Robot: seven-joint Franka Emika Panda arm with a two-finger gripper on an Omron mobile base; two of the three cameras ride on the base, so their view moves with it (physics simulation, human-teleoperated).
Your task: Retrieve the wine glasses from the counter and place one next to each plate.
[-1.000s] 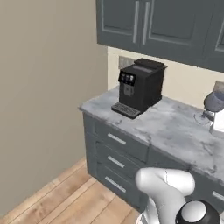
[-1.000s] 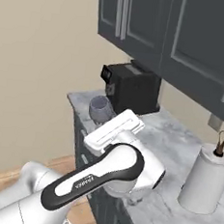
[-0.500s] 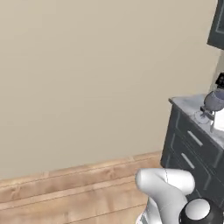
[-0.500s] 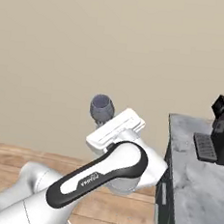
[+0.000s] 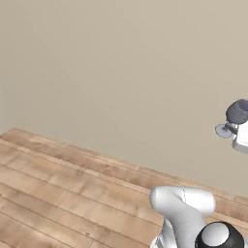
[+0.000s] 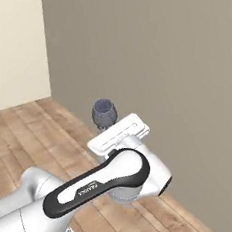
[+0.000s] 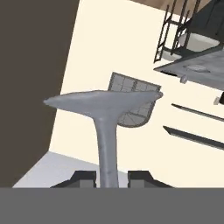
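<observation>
Your gripper [image 7: 112, 177] was clenched on the wine glass [image 7: 105, 113]: in the hand view its two dark fingertips [image 7: 83, 177] sat at six o'clock, pressed against either side of the thin stem, which ran up between them to the flat round foot spread across the middle of the frame. So the glass was off any surface, carried in the air by its stem.

In the right base view you had the white arm [image 6: 102, 179] sweeping up from seven o'clock to the centre, with the flat white hand [image 6: 120, 134] just above it and the glass's rounded, grey-tinted bowl [image 6: 104, 112] poking out at the hand's eleven o'clock, held roughly upright. In the left base view the same glass [image 5: 235, 116] hung at three o'clock, near the right edge, with its foot pointing toward seven o'clock and its bowl toward two o'clock, touching the white hand [image 5: 242, 138] beside it. The arm's base joints [image 5: 186, 213] sat at five o'clock.

Behind the arm, both base views showed you a wooden plank floor [image 5: 58, 193] and, beyond it, a plain beige-grey wall [image 5: 121, 72].

Farthest off, in the hand view, a marble-topped island [image 7: 197, 65] with dark stools [image 7: 173, 26] lay toward one to two o'clock; a pale round shape rested on its top, too small for you to make out.
</observation>
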